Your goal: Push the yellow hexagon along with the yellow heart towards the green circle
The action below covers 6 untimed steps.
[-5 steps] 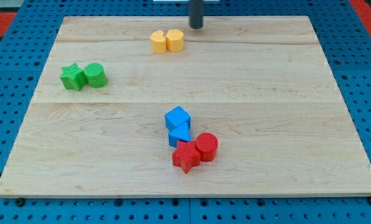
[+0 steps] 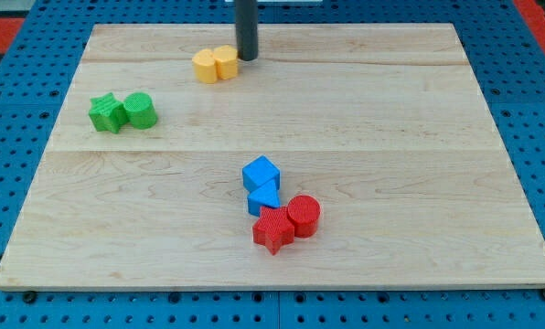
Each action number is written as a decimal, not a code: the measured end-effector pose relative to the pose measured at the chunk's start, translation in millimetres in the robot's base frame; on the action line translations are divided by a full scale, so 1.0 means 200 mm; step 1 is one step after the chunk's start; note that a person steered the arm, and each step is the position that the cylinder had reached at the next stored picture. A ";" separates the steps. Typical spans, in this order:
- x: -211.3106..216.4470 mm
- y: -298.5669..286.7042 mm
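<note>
In the camera view, my tip [image 2: 247, 58] sits near the table's top edge, left of its middle, pressed against the right side of the yellow hexagon [image 2: 225, 62]. It is a bare rod, so nothing opens or clamps. The yellow heart [image 2: 205, 67] touches the hexagon's left side. The green circle [image 2: 140, 111] lies toward the table's left edge, touching a green star [image 2: 107, 113] on its left. Toward the bottom edge, near the middle, a blue cube [image 2: 261, 173], blue triangle [image 2: 263, 198], red star [image 2: 272, 229] and red cylinder [image 2: 304, 216] cluster together on the wooden table [image 2: 419, 137].
</note>
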<state>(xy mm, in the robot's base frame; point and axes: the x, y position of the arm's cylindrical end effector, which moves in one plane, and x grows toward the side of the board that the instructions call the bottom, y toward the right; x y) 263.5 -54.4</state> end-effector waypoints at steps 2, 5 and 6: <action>0.04 -0.30; 0.15 -0.65; 0.13 -0.65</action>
